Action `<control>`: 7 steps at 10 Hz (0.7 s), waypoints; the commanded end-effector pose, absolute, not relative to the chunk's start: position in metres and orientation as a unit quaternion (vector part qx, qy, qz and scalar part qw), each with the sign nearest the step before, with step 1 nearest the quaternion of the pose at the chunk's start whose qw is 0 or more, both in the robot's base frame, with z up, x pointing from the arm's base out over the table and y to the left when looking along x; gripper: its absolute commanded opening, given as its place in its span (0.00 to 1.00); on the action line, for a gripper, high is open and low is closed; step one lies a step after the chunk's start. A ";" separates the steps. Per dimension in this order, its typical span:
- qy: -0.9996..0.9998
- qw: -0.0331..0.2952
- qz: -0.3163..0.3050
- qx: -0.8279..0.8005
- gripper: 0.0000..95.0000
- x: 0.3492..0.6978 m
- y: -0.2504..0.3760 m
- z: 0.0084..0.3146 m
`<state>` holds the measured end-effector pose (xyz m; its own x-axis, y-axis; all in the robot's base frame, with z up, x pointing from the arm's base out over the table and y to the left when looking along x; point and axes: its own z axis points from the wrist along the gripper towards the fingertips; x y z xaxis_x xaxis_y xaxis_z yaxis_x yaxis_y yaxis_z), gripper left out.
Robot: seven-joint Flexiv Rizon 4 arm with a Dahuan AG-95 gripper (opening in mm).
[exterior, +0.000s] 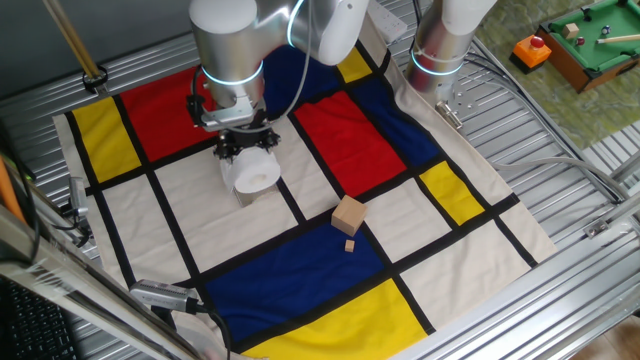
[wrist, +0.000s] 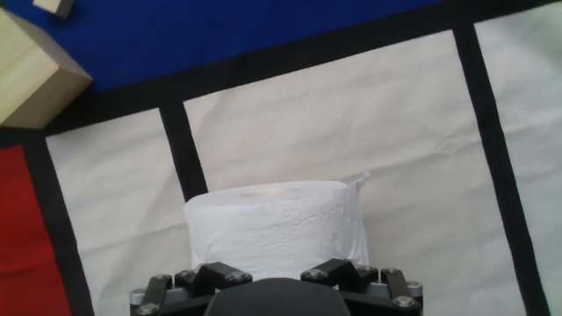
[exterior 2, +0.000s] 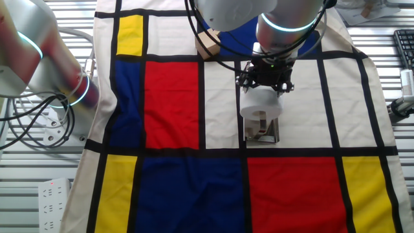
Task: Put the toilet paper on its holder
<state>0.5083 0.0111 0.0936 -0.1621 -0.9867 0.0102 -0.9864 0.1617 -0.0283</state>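
Holder (exterior 2: 270, 134) rod and tool (exterior 2: 265, 83) fingertips hidden behind toilet paper (exterior 2: 261, 107).

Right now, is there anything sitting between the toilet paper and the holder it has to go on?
Nothing visible does. The gripper holds the toilet paper right above the holder, whose base plate shows just under the roll. The wooden cube and a smaller block lie off to the side, out of the path.

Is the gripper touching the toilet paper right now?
Touching. In the hand view the gripper sits closed against the toilet paper, with no gap showing.
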 end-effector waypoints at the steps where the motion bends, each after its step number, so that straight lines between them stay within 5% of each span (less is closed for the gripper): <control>1: 0.761 0.006 -0.012 -0.649 0.00 0.507 0.007 0.094; 7: 0.758 0.009 -0.011 -0.652 0.00 0.505 -0.003 0.093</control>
